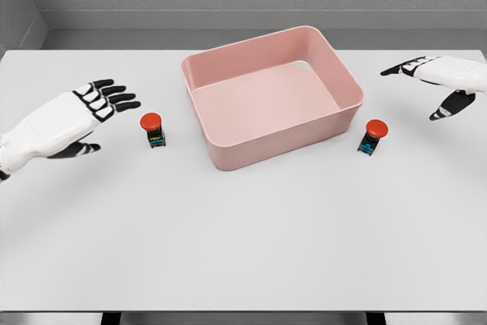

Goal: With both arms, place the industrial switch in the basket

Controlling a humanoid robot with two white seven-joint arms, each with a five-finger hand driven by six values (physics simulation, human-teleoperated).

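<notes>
Pink basket [228, 159] mid-table, red-capped switch [152, 129] left, another switch [374, 135] right, left hand [90, 109] and right hand [434, 81] spread, seemingly empty.

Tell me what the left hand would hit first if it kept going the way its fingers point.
Probably the left switch: the left hand points right toward it, fingers open. Its height above the table is unclear, so it might pass over.
</notes>
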